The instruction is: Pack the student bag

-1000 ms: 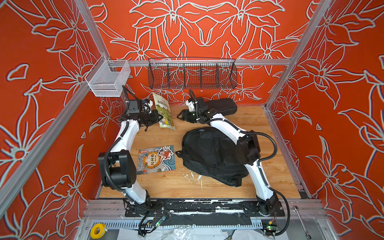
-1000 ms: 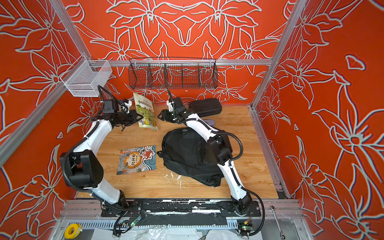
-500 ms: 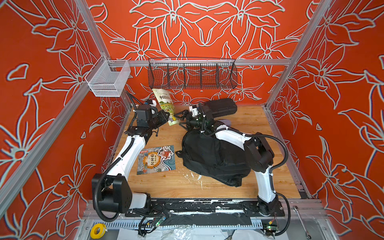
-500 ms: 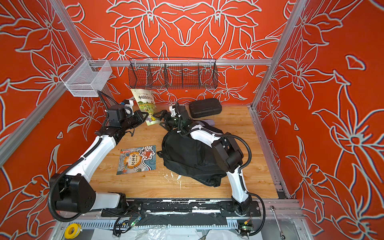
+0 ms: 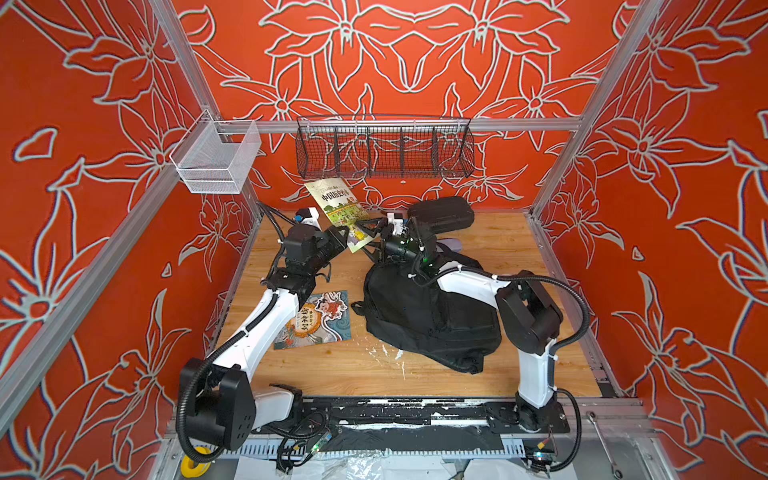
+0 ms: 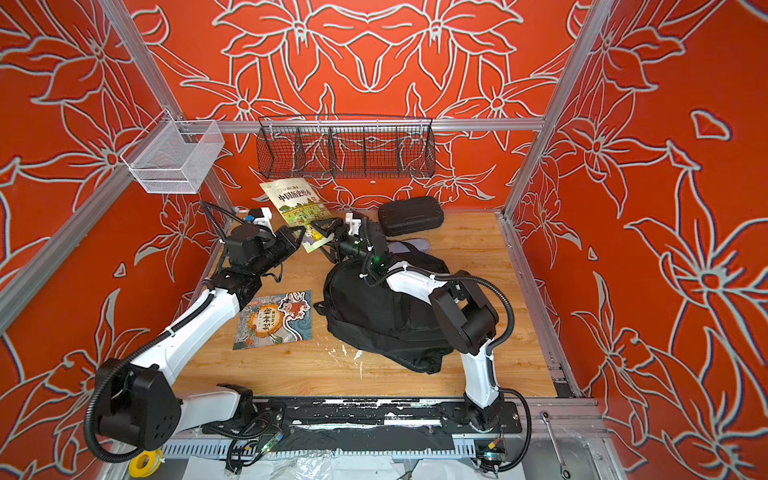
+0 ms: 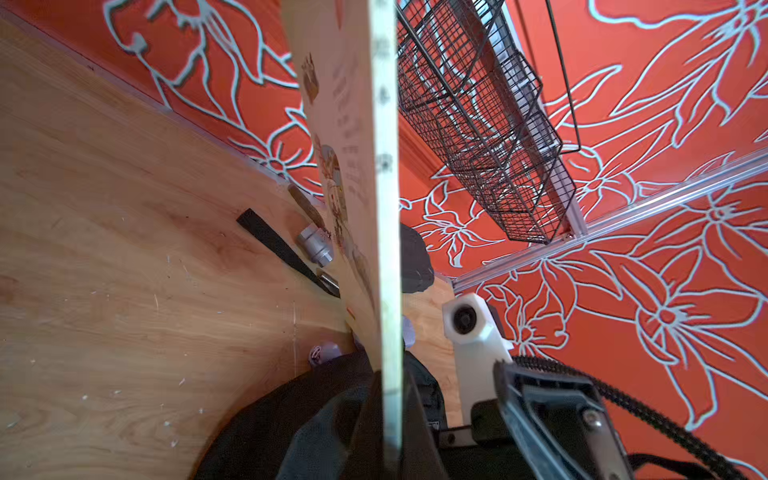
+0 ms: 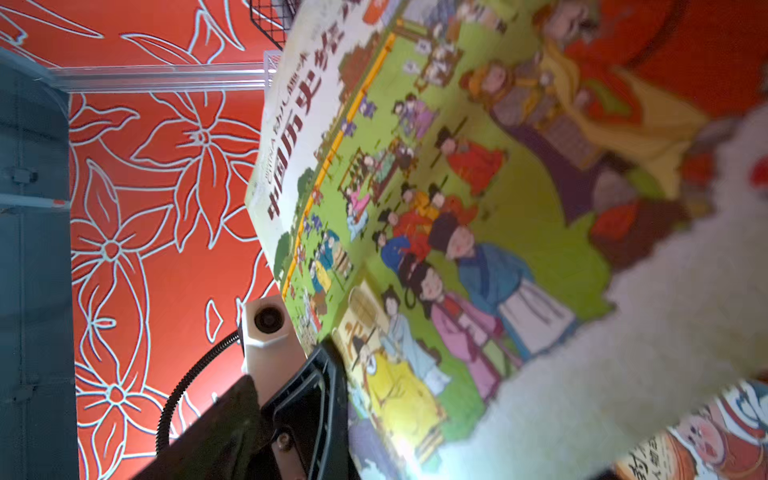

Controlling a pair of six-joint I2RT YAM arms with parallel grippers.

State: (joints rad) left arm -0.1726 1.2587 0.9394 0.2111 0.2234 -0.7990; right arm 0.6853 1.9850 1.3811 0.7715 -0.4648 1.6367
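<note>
On the left rail hangs a white mesh basket [image 5: 216, 166]; the wall pattern shows through its mesh. The left pincer [image 5: 341, 240] is clamped on the lower corner of a green-covered book [image 5: 336, 201], which stands upright over the back of the counter [image 5: 374, 374]. Nearer the front, a second book [image 5: 316, 320] lies flat on the wood. The black wire basket [image 5: 384, 149] on the back wall is split into compartments, with the wall showing through each. The right pincer [image 6: 323, 240] sits at the held book's lower edge with its jaws apart. The student bag [image 5: 424, 316] lies on the counter right of the middle, under the right arm, and a black ribbed case [image 5: 442, 214] rests behind it by the back wall.

Since a second ago the held book has risen and moved toward the middle, and the left arm has drawn back. The flat book, bag and case have not shifted.

Bare wood runs along the front rail and right of the bag. In both top views the held book's top corner shows just under the wire basket.
</note>
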